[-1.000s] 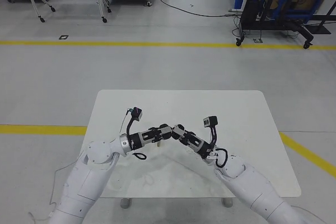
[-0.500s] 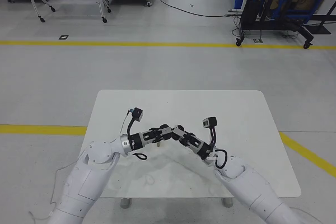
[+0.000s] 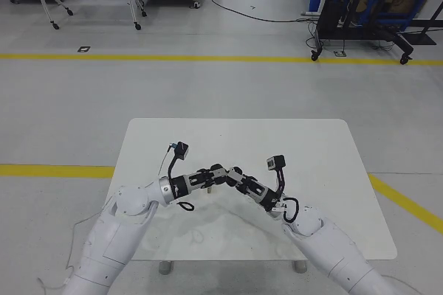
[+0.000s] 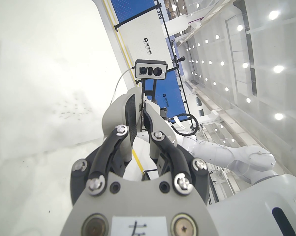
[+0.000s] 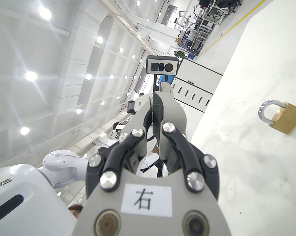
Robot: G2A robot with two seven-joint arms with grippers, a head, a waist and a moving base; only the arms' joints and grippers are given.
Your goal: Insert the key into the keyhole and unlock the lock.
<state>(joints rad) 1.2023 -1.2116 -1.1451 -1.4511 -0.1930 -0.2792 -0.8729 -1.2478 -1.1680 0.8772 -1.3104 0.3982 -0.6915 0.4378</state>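
Over the middle of the white bench [image 3: 317,147], the left tool [image 4: 139,103] is hovering with its tip pointing toward the right tool [image 5: 153,104], and the two are nearly meeting above the surface. Whether the left tool is apart or together cannot be told. Facing it, the right tool is pressing its ribbed pads together. Off to that tool's side, a brass padlock [image 5: 283,117] with a silver shackle is standing upright on the bench, apart from it.
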